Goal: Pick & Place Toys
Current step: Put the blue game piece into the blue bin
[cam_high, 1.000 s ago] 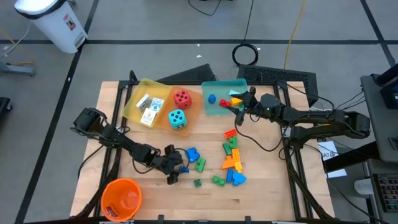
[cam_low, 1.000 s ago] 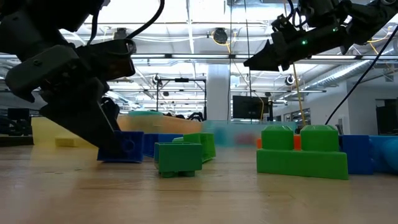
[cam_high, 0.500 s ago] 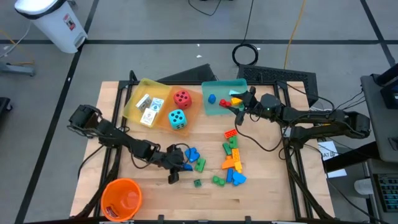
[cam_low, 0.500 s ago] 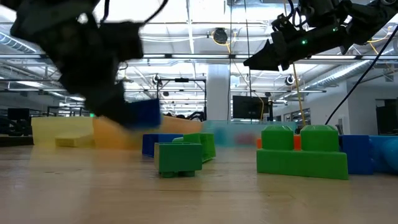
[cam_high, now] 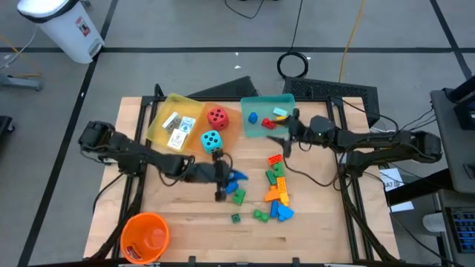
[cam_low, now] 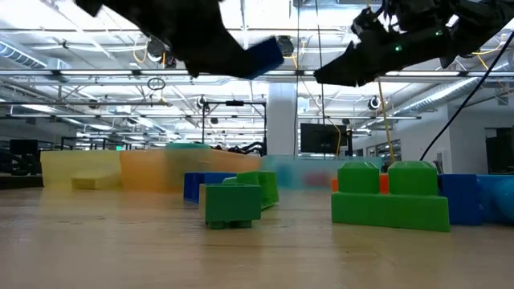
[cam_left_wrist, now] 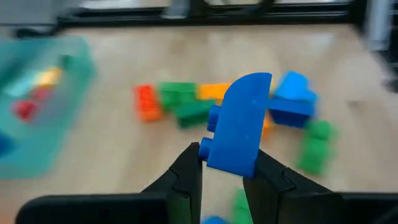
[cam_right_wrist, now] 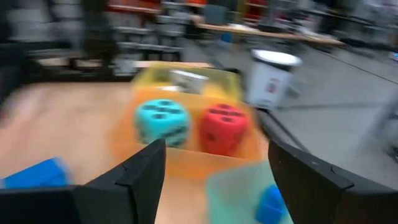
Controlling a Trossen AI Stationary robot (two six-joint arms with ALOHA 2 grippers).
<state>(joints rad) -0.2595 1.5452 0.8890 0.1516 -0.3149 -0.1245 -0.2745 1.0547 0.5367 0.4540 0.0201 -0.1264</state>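
at the left of the high view the orange bucket [cam_high: 145, 236] sits in the lower left corner of the table [cam_high: 178, 230], untouched. above it, toward the upper left, the yellow tray [cam_high: 167, 133] holds white picture cards [cam_high: 178, 133], and the orange tray [cam_high: 226, 126] beside it holds the red die [cam_high: 217, 116] and the cyan die [cam_high: 211, 141].

the step in hand looks like a carry: the left gripper [cam_high: 223, 178] is at the table's centre, lifted off the wood, its jaws closed to a narrow gap around a blue brick [cam_left_wrist: 239, 127] that stands up between the fingers [cam_left_wrist: 186, 174]. the next move likely calls for bringing that brick to the right gripper and parting the jaws only once the right gripper has closed on it; the teal tray [cam_high: 256, 104] already holds a blue piece [cam_high: 252, 117], so that seems a fair target afterwards.

right of centre, a loose cluster of bricks [cam_high: 276, 193] in green, orange, red and blue lies on the wood, so much sorting remains.

further right, the right gripper [cam_high: 286, 127] hovers at the teal tray's lower right edge, its jaws spread wide with nothing between them.
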